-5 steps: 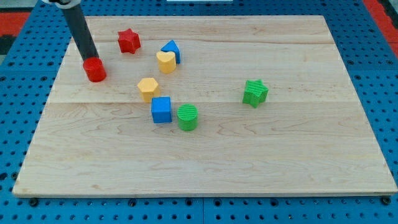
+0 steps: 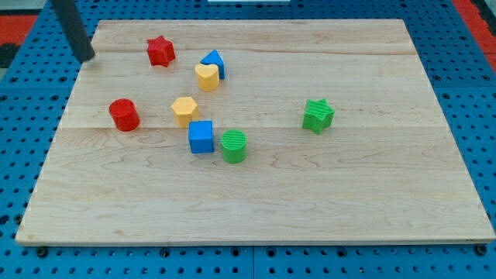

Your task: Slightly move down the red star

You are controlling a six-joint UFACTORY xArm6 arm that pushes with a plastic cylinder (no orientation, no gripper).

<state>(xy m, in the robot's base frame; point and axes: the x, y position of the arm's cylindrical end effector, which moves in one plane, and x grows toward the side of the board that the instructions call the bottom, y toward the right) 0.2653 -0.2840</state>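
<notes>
Tool tip (image 2: 87,58) (plain rod, no jaws to open or close) sits left of red star (image 2: 160,51) near counter (image 2: 372,194) top-left. It should come above the star, push down briefly.

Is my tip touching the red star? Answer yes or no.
No: my tip sits apart, to the view's left of the red star.

Looks like a robotics lab bench: pale wooden board (image 2: 256,186) resting on a blue perforated mounting plate (image 2: 480,93), small coloured test blocks scattered right of and below my tip (image 2: 88,58), red edging at both top corners.
</notes>
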